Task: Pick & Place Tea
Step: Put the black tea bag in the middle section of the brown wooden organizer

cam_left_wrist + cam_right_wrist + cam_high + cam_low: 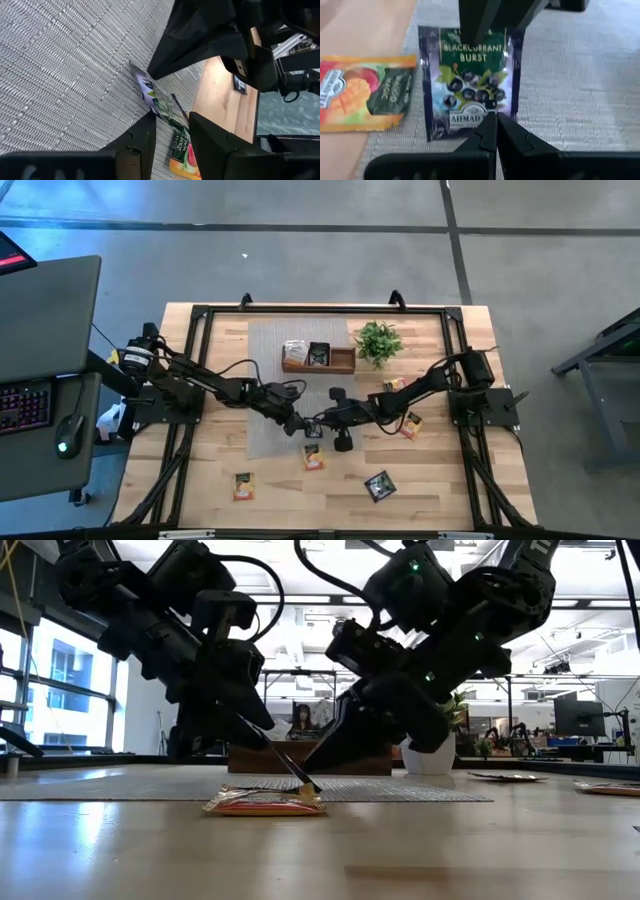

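Note:
A purple blackcurrant tea sachet (pixel 470 85) stands tilted over the grey mat (pixel 268 385), between both grippers at the table's middle. My right gripper (pixel 496 127) is shut on its near edge. My left gripper (pixel 172 132) is open a little, one finger on either side of the sachet's (pixel 160 102) raised opposite edge. An orange sachet (pixel 365 92) lies flat beside it at the mat's edge. More sachets lie on the wood (pixel 243 485), (pixel 379 485), (pixel 410 423). Others sit in the wooden tray (pixel 340 362). My right gripper pinches the purple sachet's lower edge (pixel 481 119) between its two fingers, coming in slanting down from the table's right. The sachet slopes up from there toward my left gripper; its low end (pixel 316 786) is at mat height. Whether my left gripper touches the sachet, I cannot tell.
A green potted plant (pixel 378 340) stands right of the tray at the far side. A black metal frame (pixel 200 315) runs round the table's edge. Bare wood lies along the near side between the scattered sachets. A desk with keyboard and mouse (pixel 40 400) stands left of the table.

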Controlling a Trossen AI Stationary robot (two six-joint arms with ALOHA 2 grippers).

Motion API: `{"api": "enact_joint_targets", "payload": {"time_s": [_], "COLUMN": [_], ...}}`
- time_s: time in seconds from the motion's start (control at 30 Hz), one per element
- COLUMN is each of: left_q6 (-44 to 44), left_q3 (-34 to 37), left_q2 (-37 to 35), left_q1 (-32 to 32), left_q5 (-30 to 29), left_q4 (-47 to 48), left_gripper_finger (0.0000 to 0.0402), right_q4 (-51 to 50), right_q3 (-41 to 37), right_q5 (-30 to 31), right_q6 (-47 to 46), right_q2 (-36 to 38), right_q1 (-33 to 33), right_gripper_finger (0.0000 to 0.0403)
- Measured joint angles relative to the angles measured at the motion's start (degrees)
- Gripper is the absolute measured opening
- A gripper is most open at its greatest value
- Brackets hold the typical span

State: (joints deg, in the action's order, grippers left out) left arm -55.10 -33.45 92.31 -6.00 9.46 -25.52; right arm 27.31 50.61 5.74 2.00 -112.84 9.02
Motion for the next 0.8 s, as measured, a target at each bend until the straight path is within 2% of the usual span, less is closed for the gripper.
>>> {"api": "enact_joint_targets", "payload": {"time_s": [0.17, 0.43, 0.57, 0.67, 0.8], "left_q6": [1.84, 3.46, 5.45, 7.88, 15.69], "left_q3": [-0.02, -0.02, -0.02, -0.38, -3.47], "left_q2": [0.01, 0.07, 0.07, 0.07, 0.07], "left_q1": [0.0, 0.0, 1.06, 3.74, 10.0], "left_q5": [-0.07, -0.2, 0.35, 2.66, 9.56], "left_q4": [0.19, 2.16, 1.76, 1.88, 2.57], "left_gripper_finger": [0.0103, 0.0009, 0.001, 0.0003, 0.0002], "right_q4": [0.98, 1.1, 0.72, -3.84, -16.67], "right_q3": [0.02, 0.04, 0.06, 0.1, 0.11], "right_q5": [-0.07, -0.09, 0.18, 0.94, 5.56], "right_q6": [1.31, 1.49, 1.49, 2.53, 3.15], "right_q2": [0.0, 0.03, 1.25, 5.04, 13.39], "right_q1": [0.02, 0.02, 0.02, 0.02, 0.57], "right_gripper_finger": [0.0, 0.0, 0.0, 0.0, 0.0]}}
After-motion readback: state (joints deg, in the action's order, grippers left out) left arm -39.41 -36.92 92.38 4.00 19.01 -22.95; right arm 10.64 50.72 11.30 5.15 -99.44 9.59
